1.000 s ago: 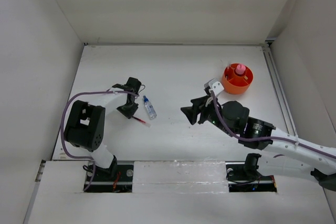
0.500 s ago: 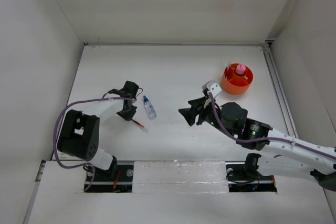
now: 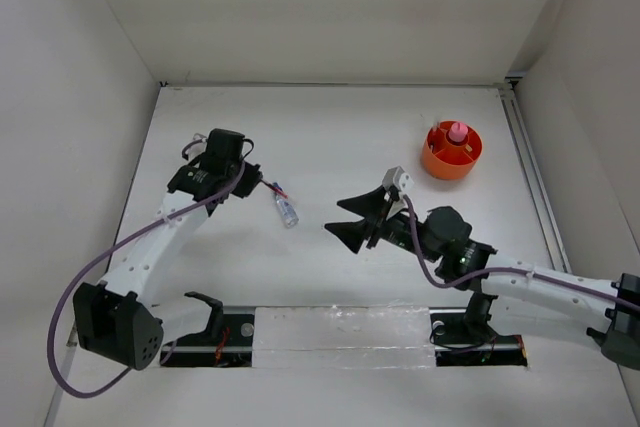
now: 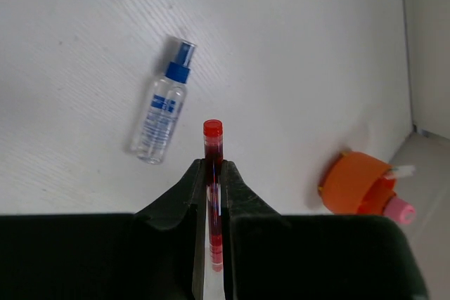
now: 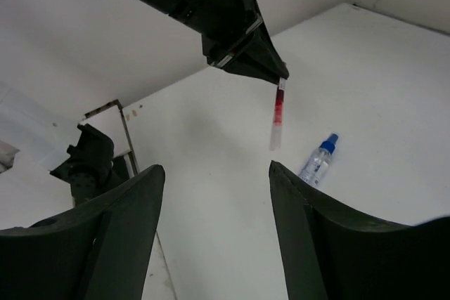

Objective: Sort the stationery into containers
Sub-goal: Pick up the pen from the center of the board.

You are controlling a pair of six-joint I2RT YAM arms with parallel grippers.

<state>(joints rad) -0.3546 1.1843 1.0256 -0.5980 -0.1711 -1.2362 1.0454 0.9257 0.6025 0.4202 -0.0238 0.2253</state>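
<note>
Seeing left gripper [image 4: 212, 168] pinched onto a thin red pen [image 4: 212, 136], fingers nearly together with only the barrel between them. Grips it partway along, red end poking out past the fingertips, rest running back between the fingers and still in sight. From the right wrist camera, looks tilted down below that gripper, lower end clear of the counter [image 3: 330, 127]. From the top camera, puts pen and gripper over the left half of the counter, pen tip just beside the cap end of the clear blue-capped bottle [image 3: 286, 209]; can't tell from up there whether touching, but reads as apart in the left wrist view. Shows the bottle lying flat on its side on the counter, blue cap toward the far left, body toward the near edge, held by nothing. Seeing right gripper [image 3: 338, 217] spread wide, nothing between its fingers, hovering around mid-counter and aimed toward the bottle and pen, near them but apart from both. Spotted the orange tub [image 3: 451, 150] at the far right of the counter, well apart from both grippers. Has inner dividers splitting it into compartments; holds a pink-capped reddish cylinder [image 3: 457, 132] standing upright, toward the far side of the tub. Can't tell exactly which compartment from these views. Also catches tub and pink cap at the lower right of the left wrist view, well beyond the pen.
</note>
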